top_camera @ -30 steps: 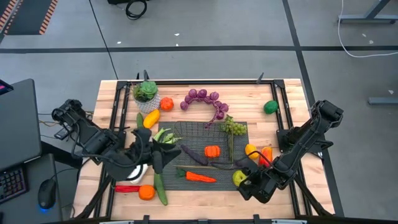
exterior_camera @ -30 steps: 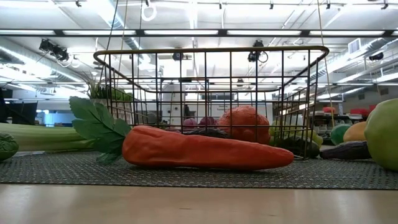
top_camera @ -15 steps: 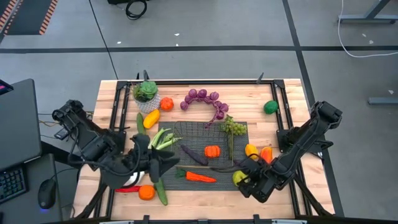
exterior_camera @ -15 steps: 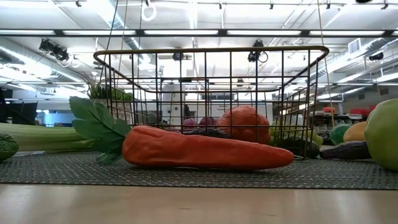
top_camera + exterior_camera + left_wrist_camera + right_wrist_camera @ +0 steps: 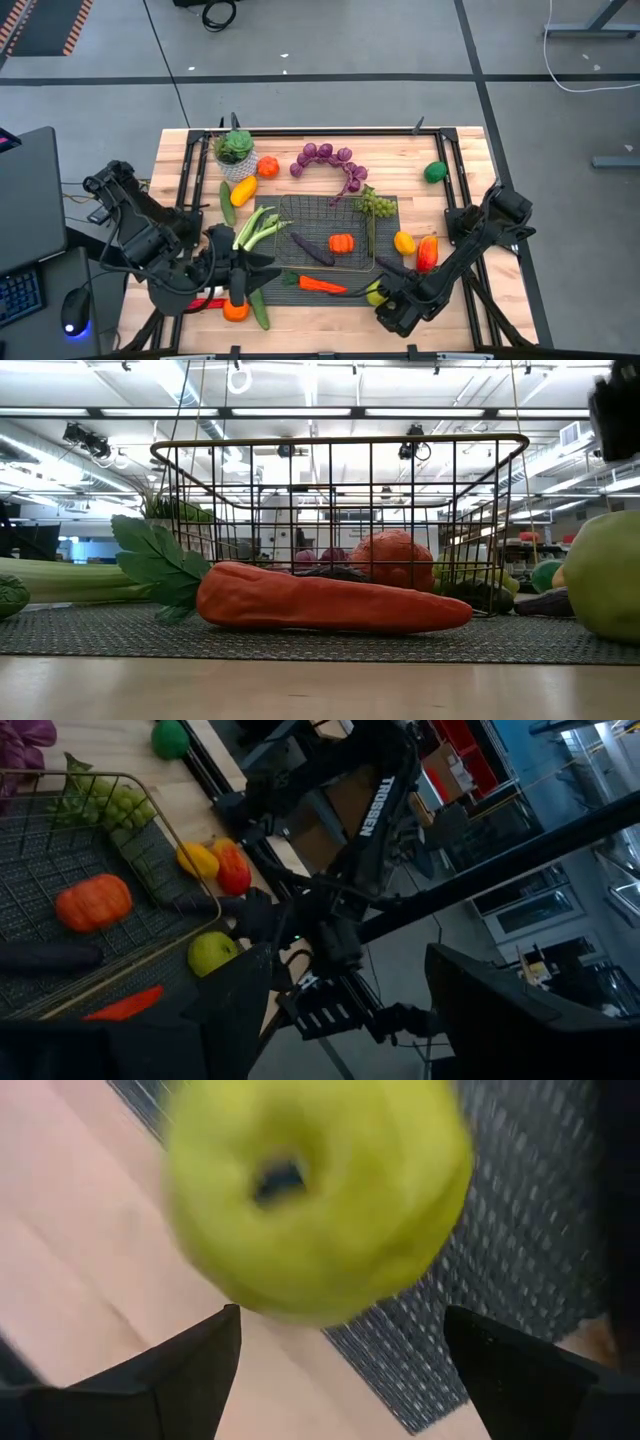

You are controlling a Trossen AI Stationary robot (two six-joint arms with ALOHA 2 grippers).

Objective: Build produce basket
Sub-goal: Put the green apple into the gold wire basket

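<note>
The step in hand looks like the pick-up of the green apple point(image 5: 315, 1190), which sits on the corner of the dark mat point(image 5: 100, 635), at about 5 o'clock from the basket point(image 5: 340, 439) and apart from it. The right gripper point(image 5: 340, 1320) is open, its two fingers spread wide with the apple just ahead of them and not yet clasped. To do this well, the arm should probably push on until the fingers straddle the apple's widest part, then close across the middle. A pinch on the near curve could squirt a smooth, round, glossy fruit out onto the bare wood of the counter point(image 5: 450, 170), where it would roll freely. The mat's ribbed weave should give the apple some hold meanwhile. The lift then has to clear the basket's rim, a thin brass-coloured wire around an open mesh, and the drop should aim for a free spot beside the ribbed orange pumpkin-like piece point(image 5: 342, 243) and the slim dark eggplant point(image 5: 312, 250) already inside. The matte, tapered carrot point(image 5: 330, 605) lies on the mat at the basket's 6 o'clock. The left gripper point(image 5: 238, 275) is at 8 o'clock by the leek point(image 5: 258, 226); it does not grip the leek.
</note>
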